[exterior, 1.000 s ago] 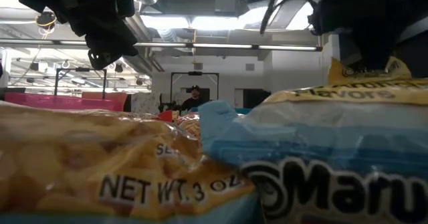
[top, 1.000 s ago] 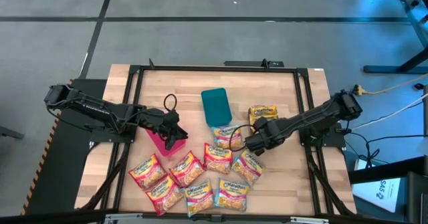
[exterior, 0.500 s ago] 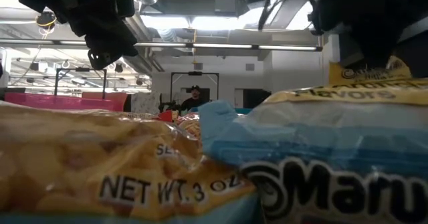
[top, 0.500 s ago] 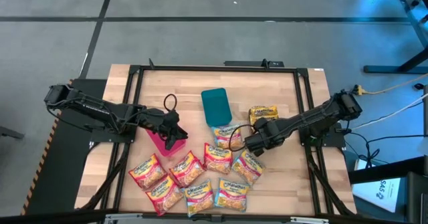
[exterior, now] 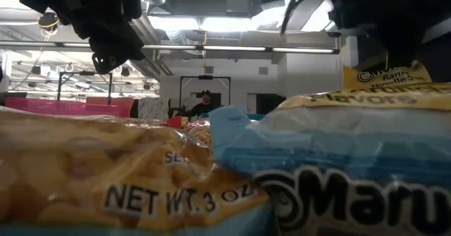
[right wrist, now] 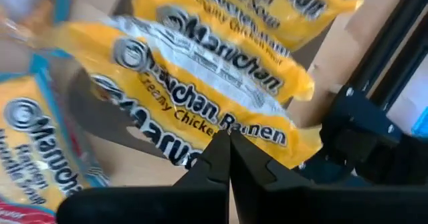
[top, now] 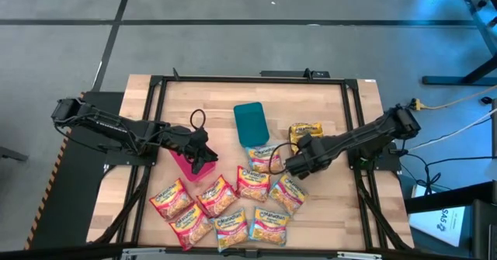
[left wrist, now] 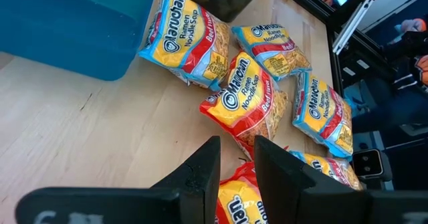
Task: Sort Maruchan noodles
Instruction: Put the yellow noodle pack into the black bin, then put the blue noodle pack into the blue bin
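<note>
Right claw [right wrist: 229,144] is clenched, its two dark fingers pinched together on the near edge of a yellow noodle packet [right wrist: 200,110] labelled creamy chicken; a second yellow packet lies just beyond it. Seen from above, this claw [top: 291,164] sits right of centre on the table [top: 311,97], at the right end of the spread of packets. Over the last second it has edged slightly up and to the right; in the low view the yellow packet [exterior: 387,77] has risen a little, showing more of its printed top. This does not yet show that the packet is coming off the table, ready to be carried to a bin.

Further out, a teal bin [top: 251,123] lies towards the far middle; a pink bin [top: 182,161] stands to the left. The remaining packets [top: 225,206], red, yellow and light blue, lie in a loose cluster along the near side, unsorted. Left claw [top: 200,159] hangs over the pink bin, fingers apart with nothing between them; it has not moved.

From above, the arm hides most of the held packet, so whether it is off the table is unclear. In the low view, packets close to the lens block nearly everything; the right claw is cut off at the top. A person [exterior: 204,102] far behind is too small to make out.
</note>
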You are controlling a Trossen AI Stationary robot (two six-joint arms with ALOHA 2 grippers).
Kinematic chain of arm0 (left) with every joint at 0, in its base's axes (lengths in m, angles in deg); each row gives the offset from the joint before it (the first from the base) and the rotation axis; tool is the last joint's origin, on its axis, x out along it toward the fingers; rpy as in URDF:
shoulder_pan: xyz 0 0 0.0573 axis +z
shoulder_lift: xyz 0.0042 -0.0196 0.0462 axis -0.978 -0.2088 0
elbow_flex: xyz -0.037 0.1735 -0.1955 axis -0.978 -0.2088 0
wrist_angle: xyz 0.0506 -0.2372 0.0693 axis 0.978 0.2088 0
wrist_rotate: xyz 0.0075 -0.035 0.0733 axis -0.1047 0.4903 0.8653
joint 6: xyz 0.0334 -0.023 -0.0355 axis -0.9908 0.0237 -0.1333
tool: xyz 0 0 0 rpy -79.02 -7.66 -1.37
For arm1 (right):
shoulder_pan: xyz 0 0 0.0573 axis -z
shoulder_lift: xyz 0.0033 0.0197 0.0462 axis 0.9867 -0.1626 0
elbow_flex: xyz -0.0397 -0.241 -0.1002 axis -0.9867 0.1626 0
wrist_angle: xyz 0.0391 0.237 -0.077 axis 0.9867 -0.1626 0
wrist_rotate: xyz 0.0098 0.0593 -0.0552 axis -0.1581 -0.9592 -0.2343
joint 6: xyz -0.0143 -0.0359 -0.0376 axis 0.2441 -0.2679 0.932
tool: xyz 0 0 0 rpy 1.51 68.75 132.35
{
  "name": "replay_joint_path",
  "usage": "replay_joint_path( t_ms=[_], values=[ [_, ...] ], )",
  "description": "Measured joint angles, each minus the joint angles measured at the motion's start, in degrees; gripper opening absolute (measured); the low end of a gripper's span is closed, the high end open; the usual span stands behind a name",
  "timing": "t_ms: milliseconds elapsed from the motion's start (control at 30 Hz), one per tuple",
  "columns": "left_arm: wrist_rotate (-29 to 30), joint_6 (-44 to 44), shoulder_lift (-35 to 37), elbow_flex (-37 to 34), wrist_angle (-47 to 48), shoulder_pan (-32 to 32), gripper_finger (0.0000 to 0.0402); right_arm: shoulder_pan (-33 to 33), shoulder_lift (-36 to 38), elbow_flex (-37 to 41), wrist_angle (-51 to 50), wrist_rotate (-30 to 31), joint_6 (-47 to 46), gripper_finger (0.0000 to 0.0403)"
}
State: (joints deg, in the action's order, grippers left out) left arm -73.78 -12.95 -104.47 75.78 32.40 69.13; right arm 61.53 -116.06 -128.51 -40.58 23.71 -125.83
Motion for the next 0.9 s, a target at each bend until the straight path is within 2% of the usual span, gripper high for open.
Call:
replay_joint_path(
  t_ms=[233, 500, 600, 900],
  values=[
    [0.0, 0.0, 0.0, 0.0, 0.1, 0.0, 0.0085, 0.0, 0.1, 4.2, 7.7, -1.5, 0.0, 0.0005],
    [0.0, 0.0, 0.0, 0.0, 0.3, 0.0, 0.0085, 0.0, 0.0, 4.0, 6.1, -3.7, 0.1, 0.0005],
    [0.0, 0.0, 0.0, 0.0, 0.3, 0.0, 0.0085, 0.0, 0.0, 1.4, 3.9, -4.1, -0.1, 0.0005],
    [0.0, -1.1, 0.0, 0.0, 0.7, 0.0, 0.0085, 0.0, 0.0, -14.1, -2.8, 3.5, 0.7, 0.0005]
  ],
)
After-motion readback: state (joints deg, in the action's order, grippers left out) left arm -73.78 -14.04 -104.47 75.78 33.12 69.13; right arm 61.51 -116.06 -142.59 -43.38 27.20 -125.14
